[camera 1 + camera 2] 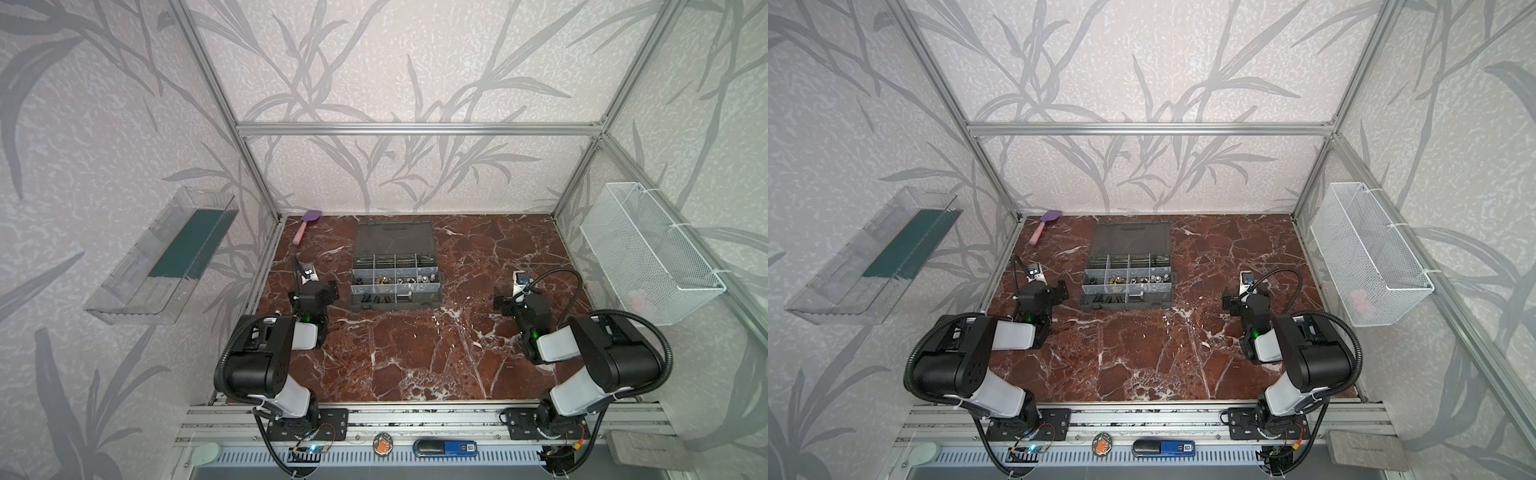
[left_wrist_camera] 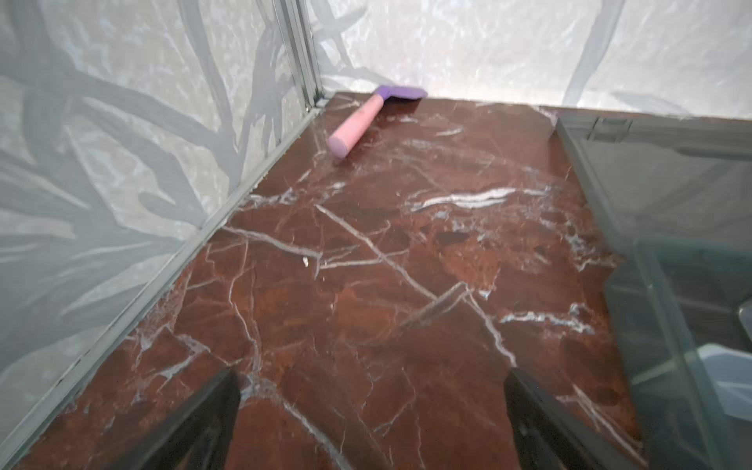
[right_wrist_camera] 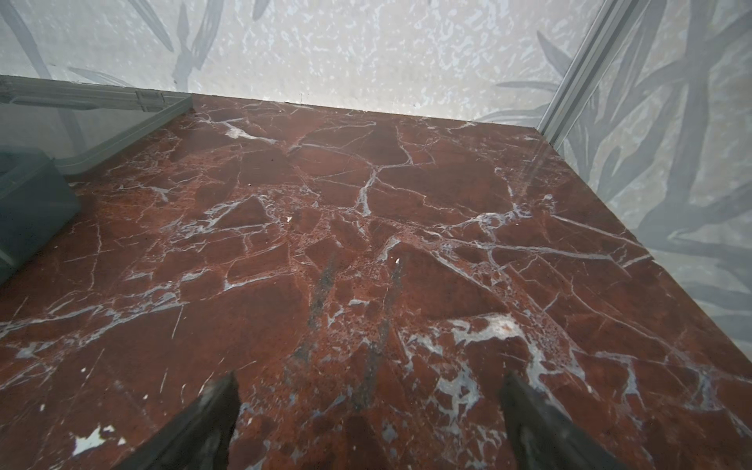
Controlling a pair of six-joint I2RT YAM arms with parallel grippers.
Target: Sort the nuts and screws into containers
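Top views both show one dark grey organizer case (image 1: 395,306) on the surface (image 1: 415,357), with its lid (image 1: 392,239) open and lying behind the cells. The screws and nuts (image 1: 392,281) sit inside its compartments (image 1: 384,262): brass bits (image 1: 380,281) and silver bits (image 1: 422,279) in the middle row, black bits (image 1: 374,298) at the left end of the near row. They're too small to count singly. The far row reads as four cells; I can't count the other rows for sure.

My left pincer (image 2: 372,374): jaws apart, nothing between them, bare surface below. It sits just left of the case's near-left corner, not touching. The case wall and lid edge show in the left wrist view.

My right pincer (image 3: 370,378): jaws apart too, gripping nothing. It's well right of the case, roughly level with its near edge.

Count:
- two pincers
- one case
- one purple-headed tool with pink handle (image 1: 305,226), behind and left of the case
- one clear tray (image 1: 124,286) on the wall far left of the case
- one white wire basket (image 1: 648,257) on the wall far right of the case
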